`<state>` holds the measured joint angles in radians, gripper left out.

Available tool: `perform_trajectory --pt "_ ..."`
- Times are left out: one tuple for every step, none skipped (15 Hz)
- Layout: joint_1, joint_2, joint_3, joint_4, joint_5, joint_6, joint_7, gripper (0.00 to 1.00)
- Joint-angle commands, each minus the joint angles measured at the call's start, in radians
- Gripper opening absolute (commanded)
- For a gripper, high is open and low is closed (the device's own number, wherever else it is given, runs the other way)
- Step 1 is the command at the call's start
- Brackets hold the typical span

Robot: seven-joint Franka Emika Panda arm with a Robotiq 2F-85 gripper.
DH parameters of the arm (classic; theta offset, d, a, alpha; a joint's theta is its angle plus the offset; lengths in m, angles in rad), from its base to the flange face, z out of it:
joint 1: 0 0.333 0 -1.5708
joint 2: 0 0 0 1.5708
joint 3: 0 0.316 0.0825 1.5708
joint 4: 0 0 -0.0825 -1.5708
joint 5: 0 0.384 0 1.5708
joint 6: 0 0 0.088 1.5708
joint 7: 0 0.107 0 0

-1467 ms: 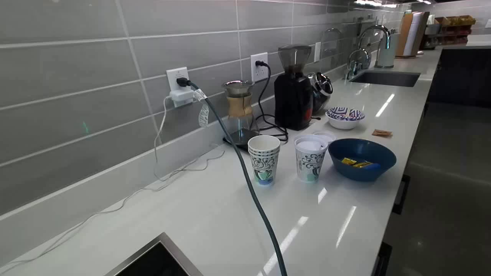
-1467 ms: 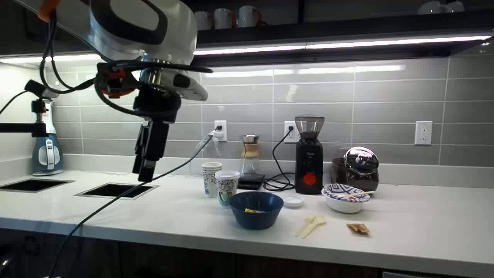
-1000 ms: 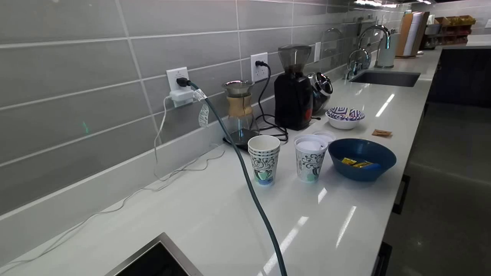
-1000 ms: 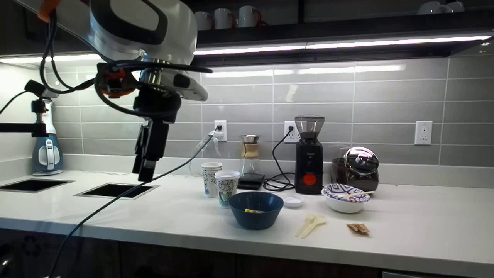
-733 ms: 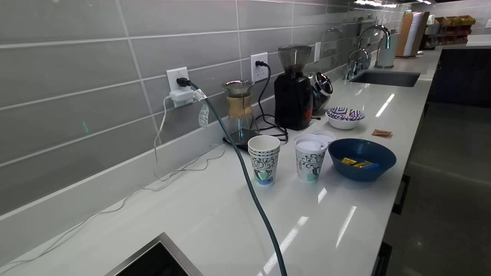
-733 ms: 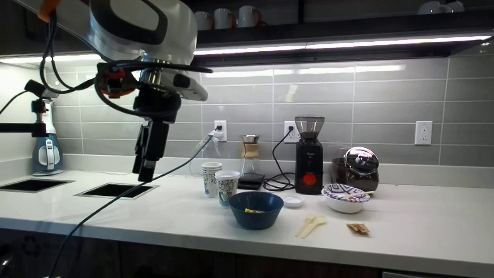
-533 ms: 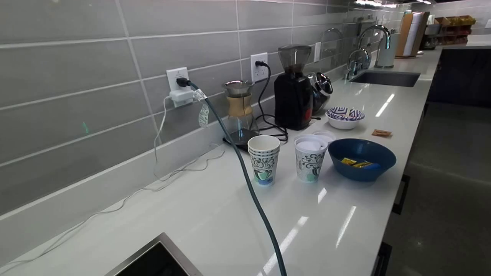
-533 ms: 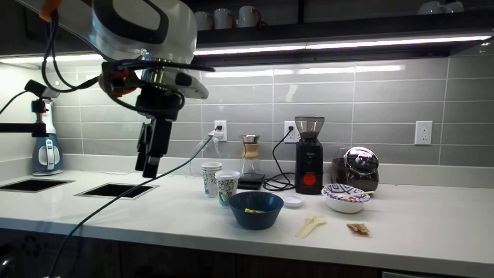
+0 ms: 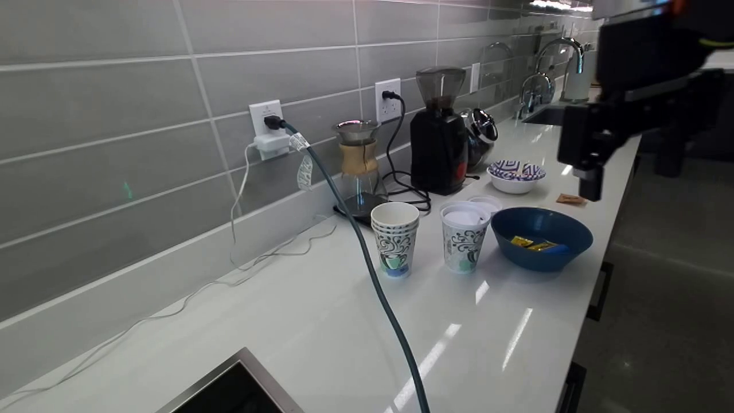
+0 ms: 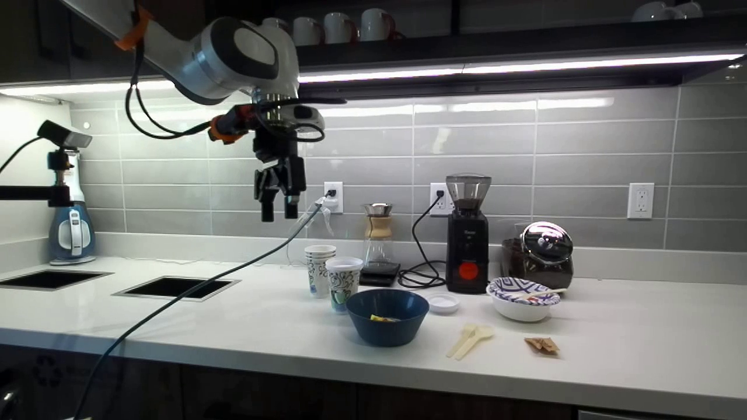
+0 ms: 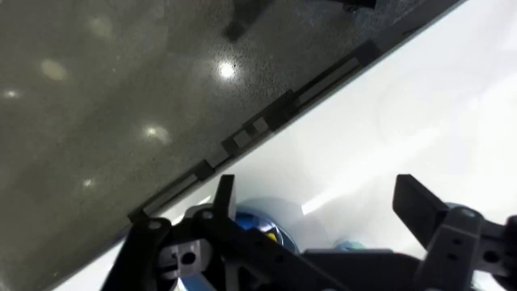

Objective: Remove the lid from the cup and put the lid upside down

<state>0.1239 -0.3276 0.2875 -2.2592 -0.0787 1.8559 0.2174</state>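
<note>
Aloft, empty jaws were spread wide; a white cup lid (image 10: 443, 304) was seen just beside the dark blue bowl (image 10: 387, 332).

behind the hand (image 10: 279, 212) rises a grey tiled wall (image 10: 607, 137); higher than the hand, a light (image 10: 525, 66) glows under a dark shelf (image 10: 525, 42). below the hand lie a white desk (image 10: 642, 326), dark cabinets (image 10: 262, 391), shiny floor (image 11: 101, 182).
</note>
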Motion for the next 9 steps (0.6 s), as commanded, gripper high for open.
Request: perform_trajectory --pt "0.006 0.214 0.019 0.176 -0.13 0.047 0.019 1.0" --pt "0.009 0.255 0.017 0.206 -0.17 0.064 0.017 1.0" --pt "0.02 0.295 0.011 0.241 -0.169 0.059 -0.002 1.0" --pt "0.031 0.34 0.007 0.276 -0.169 0.045 -0.026 1.0" --pt "0.042 0.387 0.004 0.312 -0.152 0.033 -0.057 1.0" --pt "0.053 0.428 0.002 0.344 -0.143 0.02 -0.084 1.0" --pt "0.065 0.469 0.001 0.372 -0.155 0.017 -0.089 1.0" --pt "0.079 0.507 0.0 0.401 -0.154 -0.008 -0.137 1.0" --pt "0.074 0.414 -0.017 0.303 -0.138 0.051 -0.083 1.0"
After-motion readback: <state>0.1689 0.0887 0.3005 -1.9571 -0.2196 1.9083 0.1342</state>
